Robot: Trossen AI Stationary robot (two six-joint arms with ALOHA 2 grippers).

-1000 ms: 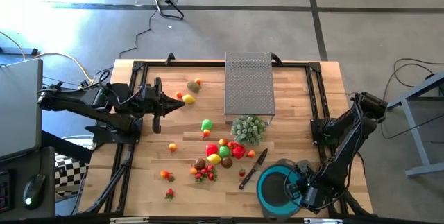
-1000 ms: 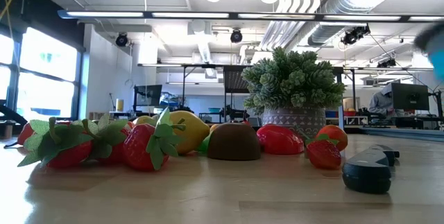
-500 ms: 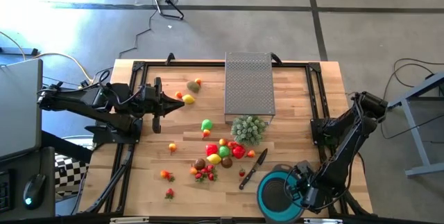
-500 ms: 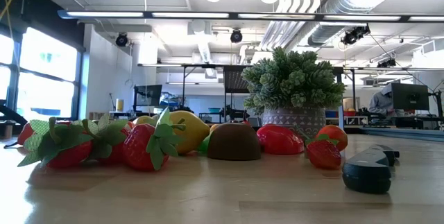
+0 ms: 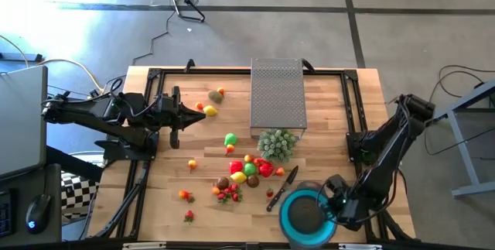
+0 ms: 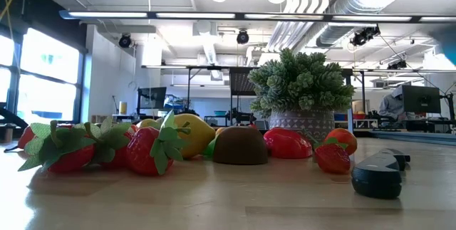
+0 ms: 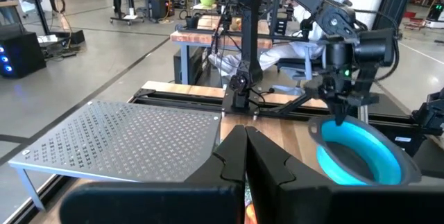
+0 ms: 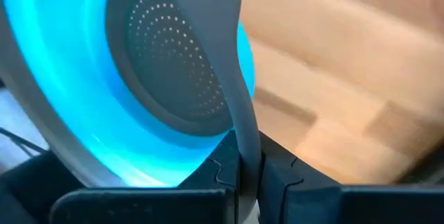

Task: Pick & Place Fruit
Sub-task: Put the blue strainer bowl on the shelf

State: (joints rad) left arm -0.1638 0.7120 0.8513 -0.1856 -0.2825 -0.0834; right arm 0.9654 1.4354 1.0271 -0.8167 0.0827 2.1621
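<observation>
Blue bowl (image 5: 307, 217) is in my right gripper (image 5: 332, 203), jaws clenched on its rim at the near right corner of the table (image 5: 325, 126); the right wrist view shows the grey rim pinched between both fingers with the perforated bottom tilted toward the camera. Left gripper (image 5: 199, 115) is closed on nothing, parked over the left side of the table, waiting. The fruit (image 5: 246, 171) is all on the wood: main pile just left of the knife (image 5: 282, 187) and in front of the green plant (image 5: 277, 143), a few strays toward the near left edge, a couple more beside the metal rack (image 5: 278, 95). None in the bowl that I can see. I read this as bowl positioning, before any picking. Next move, I'd guess: set the bowl flat within reach of the pile, let go, then pick fruit. Watch the knife, it lies right beside the bowl's edge.
</observation>
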